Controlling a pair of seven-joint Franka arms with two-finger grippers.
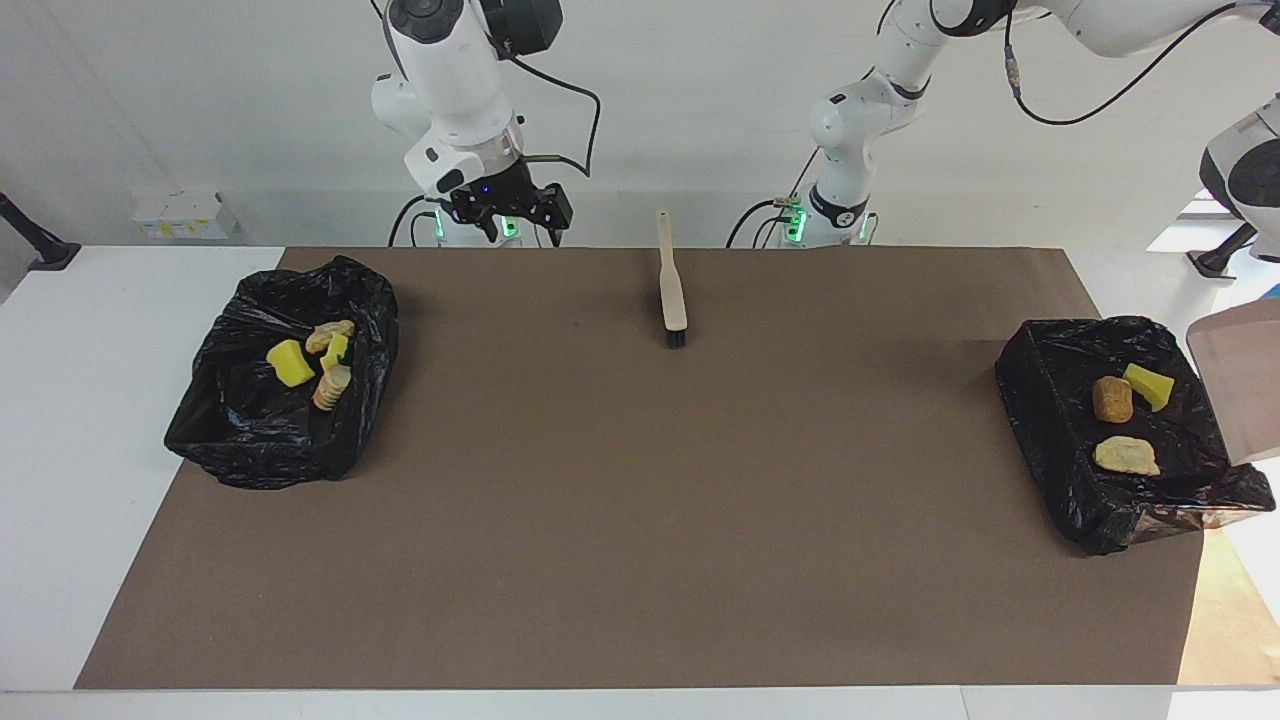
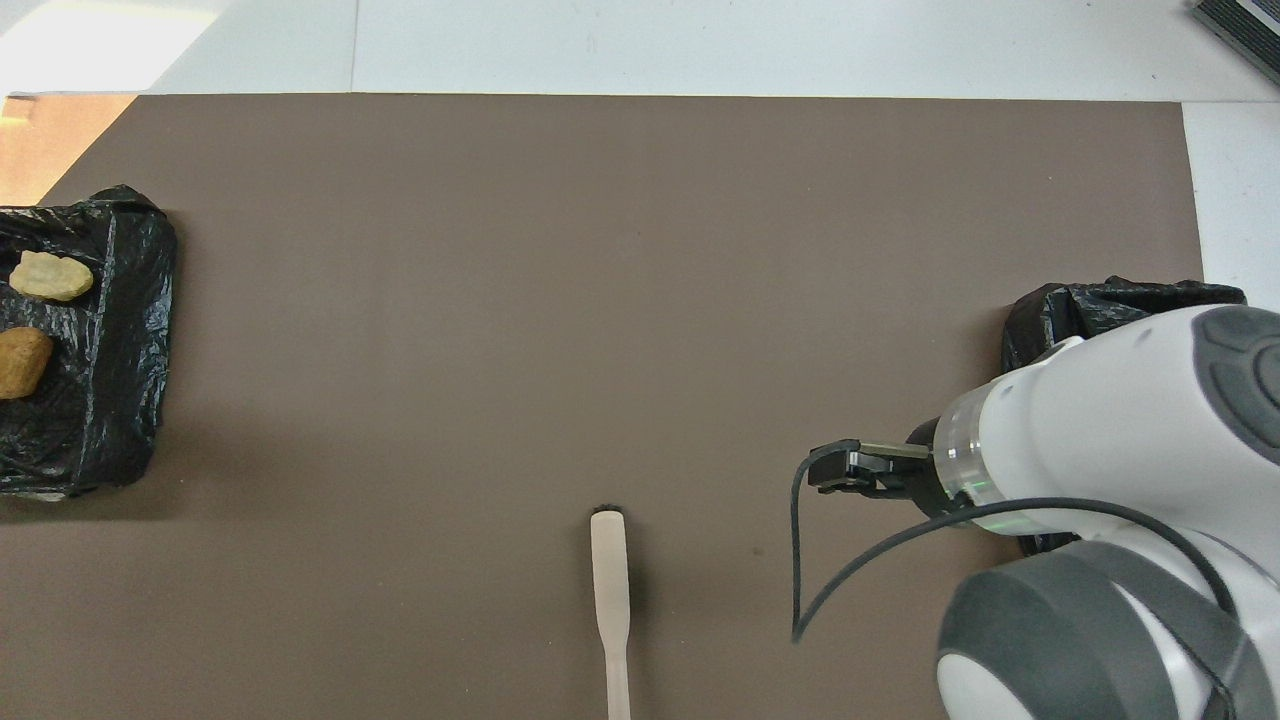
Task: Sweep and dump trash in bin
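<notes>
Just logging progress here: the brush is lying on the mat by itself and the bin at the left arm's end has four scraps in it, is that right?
Not quite. The brush does lie alone on the mat, but the bin at the left arm's end holds three scraps: a yellow sponge and two tan pieces. The facing view shows it.

Trash, facing view. Frame left, heaped in black bag [image 1: 270,420]: yellow sponge chunk [image 1: 290,363], yellow-green sponge [image 1: 335,351], two tan bread pieces [image 1: 330,333]. Frame right, lying apart in black-lined bin [image 1: 1050,440]: yellow sponge wedge [image 1: 1148,386], brown bread lump [image 1: 1112,399], flat tan piece [image 1: 1126,455].
</notes>
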